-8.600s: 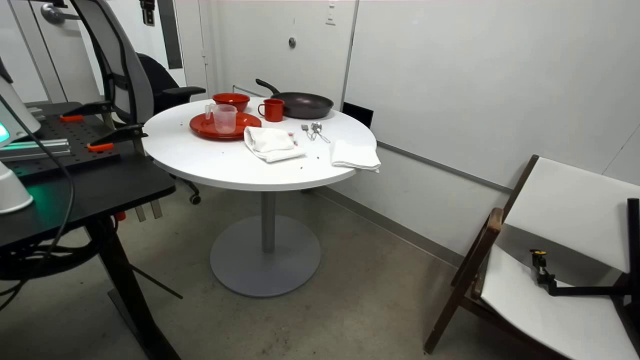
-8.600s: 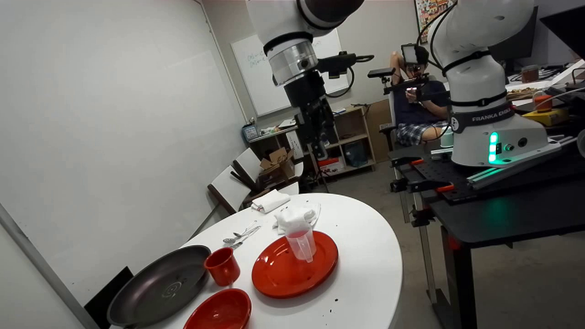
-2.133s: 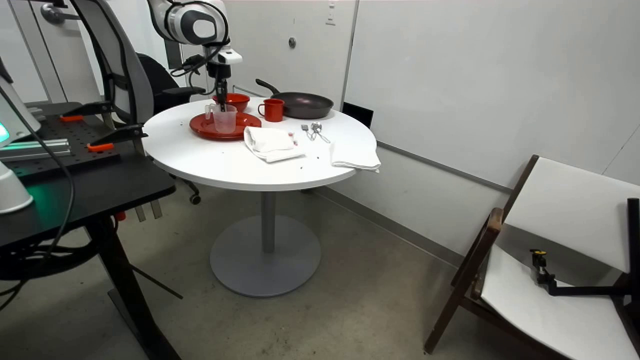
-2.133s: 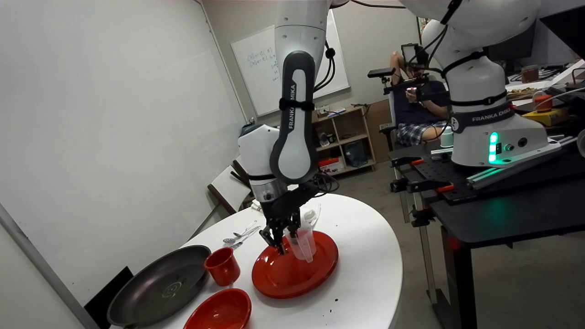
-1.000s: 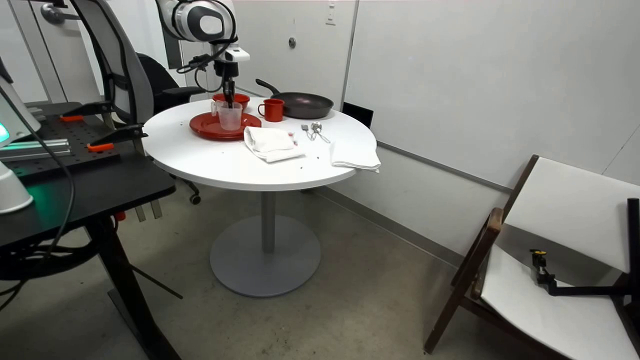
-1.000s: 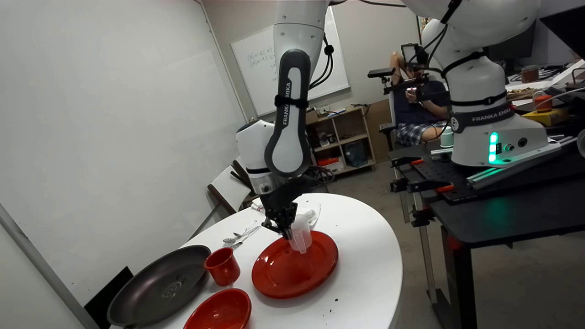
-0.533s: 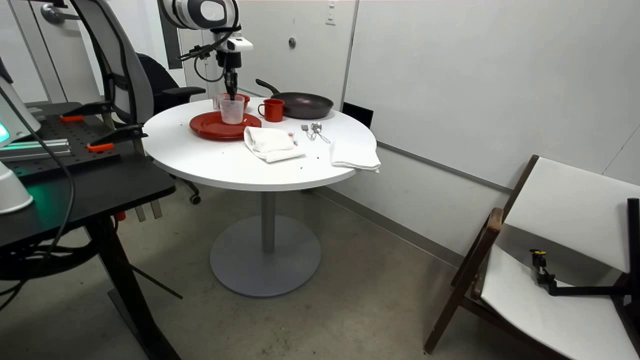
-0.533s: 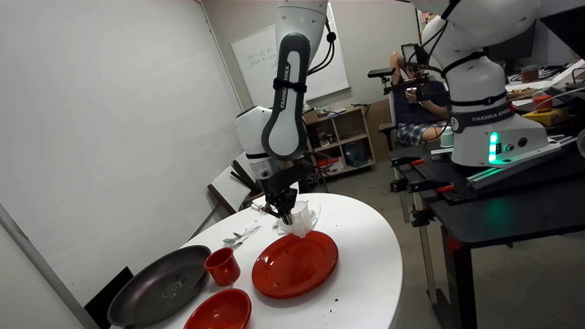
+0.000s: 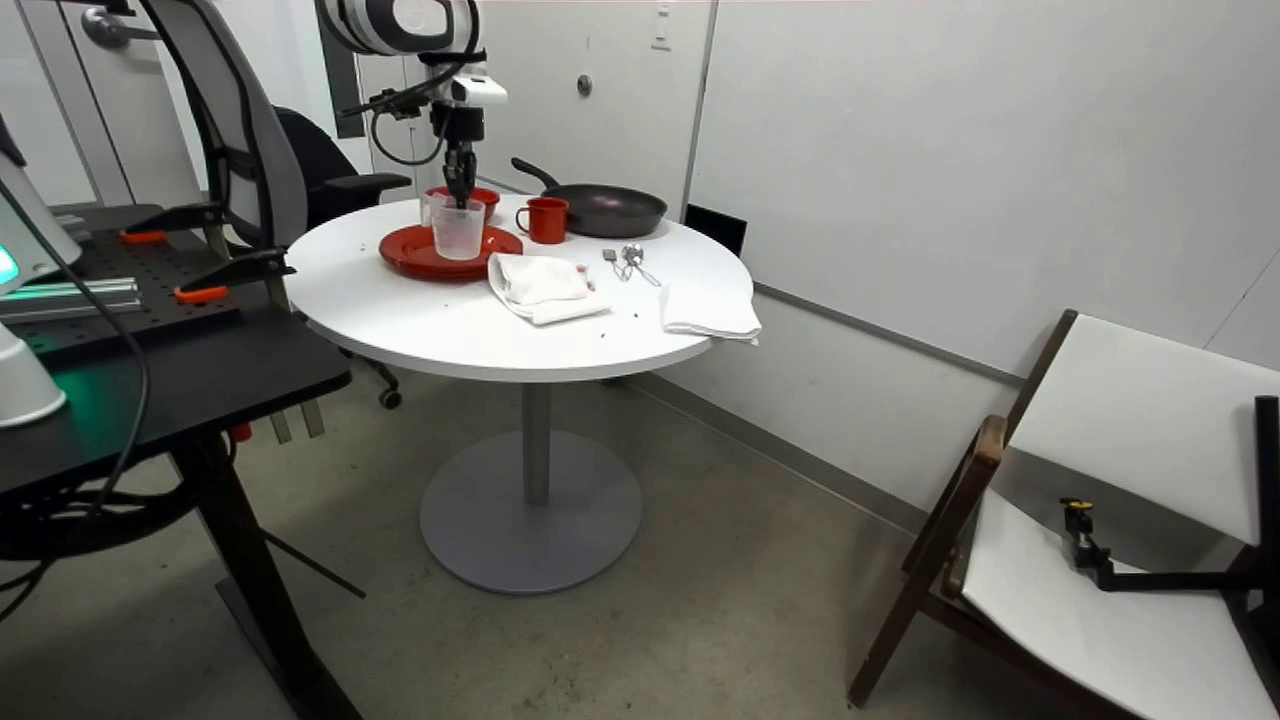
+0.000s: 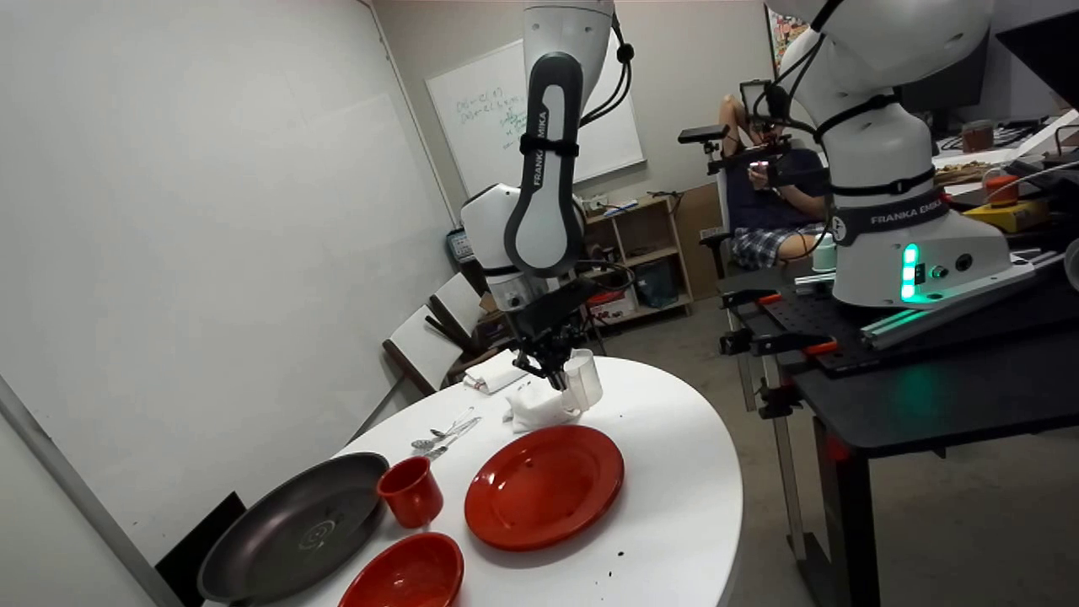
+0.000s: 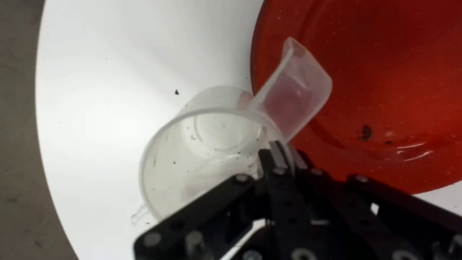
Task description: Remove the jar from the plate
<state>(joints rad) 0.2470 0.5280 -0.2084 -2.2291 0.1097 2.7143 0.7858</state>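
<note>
The jar, a clear plastic measuring jug (image 10: 587, 381) with a handle, hangs raised off the round red plate (image 10: 539, 497) in an exterior view, beyond the rim and beside a white cloth. My gripper (image 11: 289, 157) is shut on its wall near the handle, one finger inside the jug and one outside. In the wrist view the jug's body (image 11: 223, 128) lies over white tabletop beside the plate (image 11: 389, 79), while its handle (image 11: 296, 86) overlaps the plate's edge. The other exterior angle also shows the jug (image 9: 458, 235) below the fingers, in front of the plate (image 9: 408, 257).
A bunched white cloth (image 9: 540, 285) lies close to the plate, a second folded cloth (image 9: 712, 312) by the table edge. Metal utensils (image 10: 447, 436), a red mug (image 10: 411, 493), a red bowl (image 10: 405, 573) and a black frying pan (image 10: 295, 531) share the round table (image 10: 683, 480).
Earlier the jug stood on the plate with the gripper away. The gripper came down, shut on its wall and lifted it. In the last half second both moved sideways off the plate.
</note>
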